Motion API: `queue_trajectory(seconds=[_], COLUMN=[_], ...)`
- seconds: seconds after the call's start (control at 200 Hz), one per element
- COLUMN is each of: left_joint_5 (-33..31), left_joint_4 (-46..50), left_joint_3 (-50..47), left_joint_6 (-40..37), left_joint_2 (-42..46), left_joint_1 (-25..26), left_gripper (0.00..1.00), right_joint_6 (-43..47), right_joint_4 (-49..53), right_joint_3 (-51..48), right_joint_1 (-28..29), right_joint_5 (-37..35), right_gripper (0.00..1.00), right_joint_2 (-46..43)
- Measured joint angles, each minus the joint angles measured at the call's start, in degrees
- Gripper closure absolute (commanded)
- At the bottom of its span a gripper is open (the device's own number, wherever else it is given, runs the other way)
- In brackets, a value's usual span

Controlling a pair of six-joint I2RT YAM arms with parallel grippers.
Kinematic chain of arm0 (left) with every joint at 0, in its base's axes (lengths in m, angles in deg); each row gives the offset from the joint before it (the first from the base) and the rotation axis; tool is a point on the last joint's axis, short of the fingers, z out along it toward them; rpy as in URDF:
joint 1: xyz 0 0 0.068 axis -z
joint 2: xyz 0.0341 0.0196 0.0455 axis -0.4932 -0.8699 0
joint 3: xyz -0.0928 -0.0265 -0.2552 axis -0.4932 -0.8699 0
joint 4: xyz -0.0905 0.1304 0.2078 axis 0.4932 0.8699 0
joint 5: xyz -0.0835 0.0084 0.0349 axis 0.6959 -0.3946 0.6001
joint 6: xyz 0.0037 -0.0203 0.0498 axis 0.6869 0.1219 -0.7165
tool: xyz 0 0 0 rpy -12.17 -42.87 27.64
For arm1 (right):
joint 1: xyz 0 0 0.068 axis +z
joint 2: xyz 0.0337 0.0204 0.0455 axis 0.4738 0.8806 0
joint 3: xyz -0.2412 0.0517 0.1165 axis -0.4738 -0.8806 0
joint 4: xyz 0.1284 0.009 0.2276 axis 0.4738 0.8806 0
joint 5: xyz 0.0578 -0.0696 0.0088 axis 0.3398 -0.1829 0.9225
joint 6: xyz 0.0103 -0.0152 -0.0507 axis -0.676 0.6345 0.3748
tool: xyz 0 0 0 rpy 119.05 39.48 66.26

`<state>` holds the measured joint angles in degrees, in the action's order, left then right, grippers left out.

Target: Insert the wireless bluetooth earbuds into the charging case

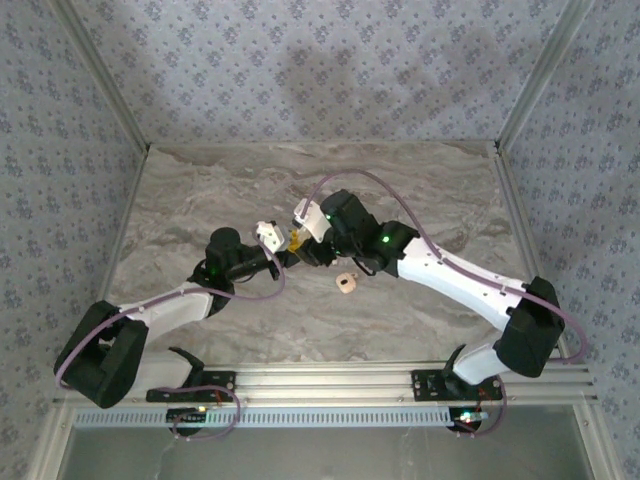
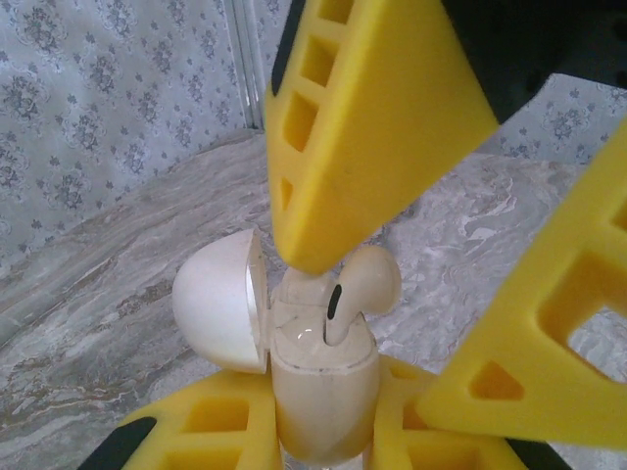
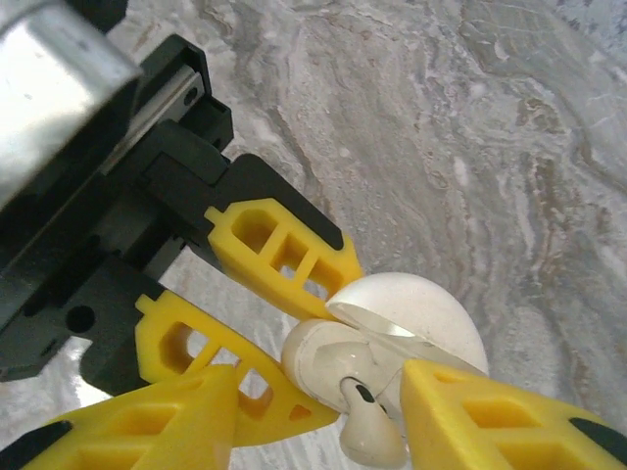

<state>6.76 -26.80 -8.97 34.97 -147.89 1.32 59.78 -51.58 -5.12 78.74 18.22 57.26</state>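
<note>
One earbud (image 2: 370, 279) sat half-entered in the mouth of the charging case (image 2: 323, 392). Its rounded head leaned out over the case's rim on the side away from the hinge, and its stem, marked by a dark slot, pointed down into the well. A yellow finger covered the spot beside it, so I could not tell whether a second earbud lay in the case.

The case's lid (image 2: 216, 311) stood open, a white dome swung back from the mouth. The left gripper (image 2: 323, 436) clamped the case low on its body between its two yellow fingers.

The right gripper (image 3: 367, 401) reached in over the case's mouth with a finger on either side of the earbud. One fingertip (image 2: 313, 250) touched the earbud's top just above the case. The other stood on the side away from the lid, and I could not make out whether the pair truly pinched the earbud.

In the overhead view a tan rounded square (image 1: 346, 285) lay on the marble-patterned table (image 1: 200, 200), near the case but apart from it, on the side toward the arm bases.
</note>
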Motion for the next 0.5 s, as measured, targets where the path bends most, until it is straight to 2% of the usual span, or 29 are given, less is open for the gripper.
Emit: queue_trajectory(seconds=[0.39, 0.5], left_joint_5=[-0.17, -0.20], left_joint_4=[-0.39, -0.39], left_joint_3=[0.00, 0.00], left_joint_6=[0.00, 0.00], left_joint_2=[0.00, 0.00], left_joint_1=[0.02, 0.00], left_gripper=[0.86, 0.86], right_joint_6=[-6.05, -8.79], right_joint_4=[-3.52, -5.64], right_joint_3=[-0.02, -0.83], right_joint_1=[-4.24, -5.70], right_joint_5=[10.97, 13.86], right_gripper=[0.44, 0.52], right_joint_2=[-3.28, -4.83])
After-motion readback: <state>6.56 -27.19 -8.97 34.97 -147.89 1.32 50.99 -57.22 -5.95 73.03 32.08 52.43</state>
